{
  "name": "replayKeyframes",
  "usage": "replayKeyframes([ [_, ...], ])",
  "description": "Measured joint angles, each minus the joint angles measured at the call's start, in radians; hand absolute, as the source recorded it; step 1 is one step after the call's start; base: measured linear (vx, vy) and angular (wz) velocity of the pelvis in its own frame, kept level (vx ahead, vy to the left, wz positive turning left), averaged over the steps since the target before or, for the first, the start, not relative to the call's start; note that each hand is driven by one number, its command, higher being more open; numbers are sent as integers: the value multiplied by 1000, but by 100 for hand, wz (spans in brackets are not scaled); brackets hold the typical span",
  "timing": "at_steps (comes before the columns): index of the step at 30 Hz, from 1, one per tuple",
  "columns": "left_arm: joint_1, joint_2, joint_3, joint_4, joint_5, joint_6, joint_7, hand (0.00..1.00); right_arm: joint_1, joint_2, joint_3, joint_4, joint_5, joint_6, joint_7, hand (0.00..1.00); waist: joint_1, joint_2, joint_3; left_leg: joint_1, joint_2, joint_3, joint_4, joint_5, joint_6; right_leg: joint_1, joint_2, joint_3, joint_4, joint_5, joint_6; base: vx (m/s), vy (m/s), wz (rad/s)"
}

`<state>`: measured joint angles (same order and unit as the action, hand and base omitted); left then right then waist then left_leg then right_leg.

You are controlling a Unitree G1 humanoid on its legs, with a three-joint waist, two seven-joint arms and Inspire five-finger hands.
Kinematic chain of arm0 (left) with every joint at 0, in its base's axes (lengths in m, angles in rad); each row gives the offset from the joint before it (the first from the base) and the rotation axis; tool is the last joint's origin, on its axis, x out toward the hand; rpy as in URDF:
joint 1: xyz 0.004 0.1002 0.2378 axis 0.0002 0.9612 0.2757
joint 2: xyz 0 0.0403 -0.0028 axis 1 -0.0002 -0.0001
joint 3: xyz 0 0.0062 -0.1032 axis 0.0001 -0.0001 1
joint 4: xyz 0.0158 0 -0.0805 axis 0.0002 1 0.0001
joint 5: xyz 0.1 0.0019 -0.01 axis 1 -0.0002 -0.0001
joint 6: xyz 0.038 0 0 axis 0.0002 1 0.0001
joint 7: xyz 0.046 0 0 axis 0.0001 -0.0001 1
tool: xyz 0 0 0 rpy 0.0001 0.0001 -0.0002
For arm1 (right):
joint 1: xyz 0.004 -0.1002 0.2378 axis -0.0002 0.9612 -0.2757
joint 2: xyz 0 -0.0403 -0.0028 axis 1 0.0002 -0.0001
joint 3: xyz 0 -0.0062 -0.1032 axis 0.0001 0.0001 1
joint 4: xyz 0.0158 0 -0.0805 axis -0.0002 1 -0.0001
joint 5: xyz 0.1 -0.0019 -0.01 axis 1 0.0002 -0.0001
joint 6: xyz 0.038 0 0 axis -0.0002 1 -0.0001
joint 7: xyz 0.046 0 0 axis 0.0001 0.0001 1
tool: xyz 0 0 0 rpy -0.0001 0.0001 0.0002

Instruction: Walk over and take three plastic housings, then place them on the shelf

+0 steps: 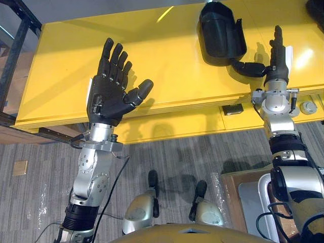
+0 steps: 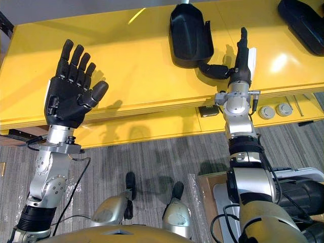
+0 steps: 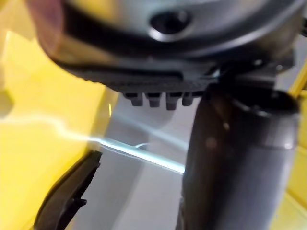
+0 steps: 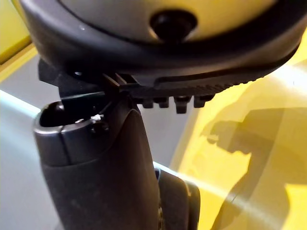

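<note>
- The yellow table (image 1: 167,66) spans the upper part of the head views, with grey carpet floor (image 1: 167,157) in front of it.
- A black plastic housing (image 1: 220,33) lies on the table at about 12 o'clock, hollow side up, near the far edge.
- A second black housing (image 2: 304,25) lies at about 1 o'clock, well apart from the first and cut off by the view's corner.
- The left hand (image 1: 109,96) hovers over the table's near edge at 9 o'clock, palm up, fingers straight and spread, thumb out; it grasps nothing.
- The right hand (image 2: 240,61) stands edge-on at about 2 o'clock, fingers straight and pointing to 12, with nothing in its grasp.
- Its thumb (image 2: 215,70) sticks out toward 9 o'clock, tip right at the first housing's near rim; contact cannot be told.
- Two round silver knobs (image 2: 276,110) sit on the lower shelf beneath the tabletop at about 3 o'clock.
</note>
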<state>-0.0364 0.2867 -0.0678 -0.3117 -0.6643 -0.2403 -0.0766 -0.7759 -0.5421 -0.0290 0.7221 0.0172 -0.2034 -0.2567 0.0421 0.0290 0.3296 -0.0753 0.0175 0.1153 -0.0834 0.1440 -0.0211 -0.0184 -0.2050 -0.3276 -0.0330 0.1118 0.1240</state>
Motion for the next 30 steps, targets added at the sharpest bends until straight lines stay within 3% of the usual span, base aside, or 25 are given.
replayKeyframes([
  [7, -8, 6, -16, 9, -1, 0, 0, 100, -81, -1, 1, 33, -3, -1, -51, 100, 5, 14, 29, -13, 0, -2, 0, 1, 1, -16, -1, 0, 11, -1, -1, 1, 1, 0],
  [11, -5, 6, -16, 9, 0, 0, -1, 100, -48, -1, -12, -27, -11, -2, -81, 100, 8, 15, 31, -12, -1, 0, 0, 1, 1, -15, -1, 0, 12, -1, -1, 9, 1, 1],
  [15, 52, -3, -14, -12, 7, -1, -12, 100, 248, 19, -75, -431, -54, -2, -87, 100, 3, 13, 30, 28, 0, 18, 0, -19, -1, 13, -3, 9, 17, -2, -1, 59, 6, -11],
  [18, 138, -28, -15, -74, 9, -2, -24, 100, 498, 126, -132, -686, -89, -8, -86, 100, -25, 4, 23, 72, 0, 53, -1, -43, -2, 37, -4, 31, 16, -7, -1, 71, 19, -32],
  [21, 176, -51, -16, -93, 26, -3, -46, 100, 691, 227, -152, -787, -88, -19, -70, 100, -55, -19, -19, 88, -2, 89, -5, -69, -12, 36, -9, 56, 13, -28, 6, 48, -3, -41],
  [22, 191, -69, -15, -93, 47, -3, -63, 100, 789, 285, -166, -821, -86, -19, -43, 100, -79, -27, -52, 99, 2, 112, -5, -80, -15, 36, -5, 72, 9, -32, 8, 54, -18, -44],
  [25, 199, -94, -44, -93, 47, -3, -84, 100, 940, 363, -185, -885, -63, -19, -18, 100, -115, -36, -110, 131, 15, 176, -5, -100, -20, 36, 10, 131, -6, -31, 8, 65, -28, -64],
  [30, 199, -106, -94, -90, 46, -3, -108, 100, 1075, 458, -187, -934, 3, -23, -24, 100, -161, -43, -170, 186, 43, 286, -1, -127, -43, 28, 46, 237, -13, -28, 7, 44, -43, -72],
])
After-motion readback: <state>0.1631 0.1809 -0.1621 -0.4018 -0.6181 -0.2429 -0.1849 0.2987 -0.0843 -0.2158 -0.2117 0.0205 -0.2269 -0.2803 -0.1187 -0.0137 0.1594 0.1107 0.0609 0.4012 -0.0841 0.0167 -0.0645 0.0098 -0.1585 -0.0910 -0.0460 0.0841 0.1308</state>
